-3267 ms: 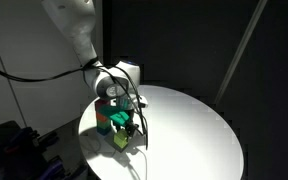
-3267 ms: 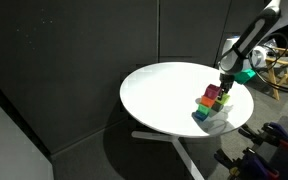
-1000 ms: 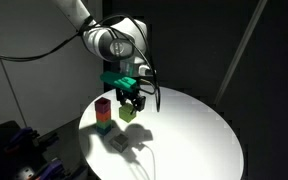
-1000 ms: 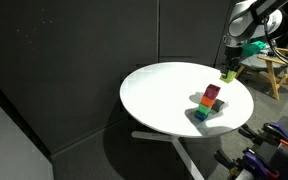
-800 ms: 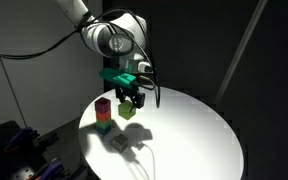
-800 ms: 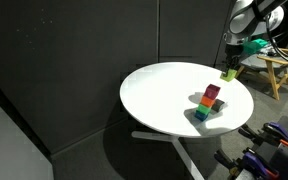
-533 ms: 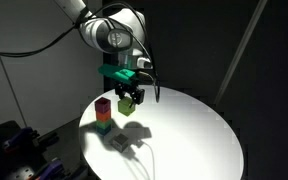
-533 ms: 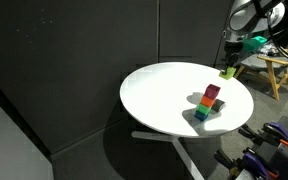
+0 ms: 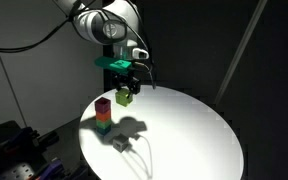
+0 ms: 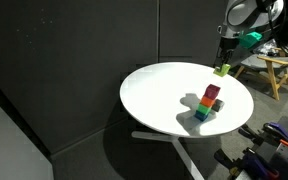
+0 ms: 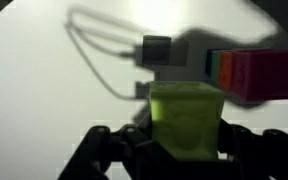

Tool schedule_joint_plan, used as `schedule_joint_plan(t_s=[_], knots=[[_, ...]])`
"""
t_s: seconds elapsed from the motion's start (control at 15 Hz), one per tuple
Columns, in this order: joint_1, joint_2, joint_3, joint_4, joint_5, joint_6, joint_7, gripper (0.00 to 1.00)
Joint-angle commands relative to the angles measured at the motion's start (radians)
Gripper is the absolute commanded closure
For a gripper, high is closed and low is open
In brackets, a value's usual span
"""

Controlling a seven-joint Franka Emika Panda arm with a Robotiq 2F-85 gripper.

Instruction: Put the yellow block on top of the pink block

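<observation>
Above the round white table (image 9: pixel 199 140), the gripper (image 9: pixel 125 92) hangs from the arm (image 9: pixel 94 22) with its fingers (image 11: pixel 104 150) drawn in narrow against two opposite sides of the yellow block (image 9: pixel 125 98). This pale yellow-green cube is lifted clear of the tabletop, and its shadow falls on the white surface beneath it.

Beside it, on the table, stands a stack of four cubes: the pink block (image 9: pixel 103 104) on top, a red-orange cube (image 9: pixel 103 115) under it, then a green cube, and a blue cube at the bottom. The held cube hangs near the pink block and a little higher than its top face, but off to one side of the stack, not over it and not touching it.

Both exterior views show this arrangement, and in an exterior view the yellow cube appears against the far rim of the table.

From the wrist view, the yellow block fills the lower middle between the two dark fingers, with the stack just to its side and the magenta face largest.

A grey cube (image 9: pixel 118 146) sits alone on the table, apart from the stack and closer to the table's edge.

Off the table, a wooden chair (image 10: pixel 269 68) stands against the dark backdrop.
</observation>
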Motion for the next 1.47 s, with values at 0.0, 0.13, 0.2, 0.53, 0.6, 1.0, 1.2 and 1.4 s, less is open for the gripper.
schedule_joint_plan(t_s=[0.0, 0.13, 0.2, 0.53, 0.6, 1.0, 1.2, 1.4], knots=[[0.018, -0.043, 0.017, -0.026, 0.007, -0.006, -0.026, 0.75], [0.031, -0.044, 0.026, -0.029, 0.005, -0.014, -0.025, 0.75], [0.038, -0.045, 0.031, -0.03, 0.003, -0.023, -0.025, 0.75], [0.063, -0.055, 0.054, -0.046, 0.007, -0.037, -0.037, 0.75], [0.067, -0.057, 0.059, -0.048, 0.005, -0.04, -0.035, 0.75], [0.088, -0.064, 0.076, -0.059, -0.012, -0.075, -0.011, 0.75], [0.093, -0.065, 0.083, -0.059, -0.015, -0.098, -0.006, 0.75], [0.097, -0.065, 0.088, -0.06, -0.022, -0.114, 0.003, 0.75]])
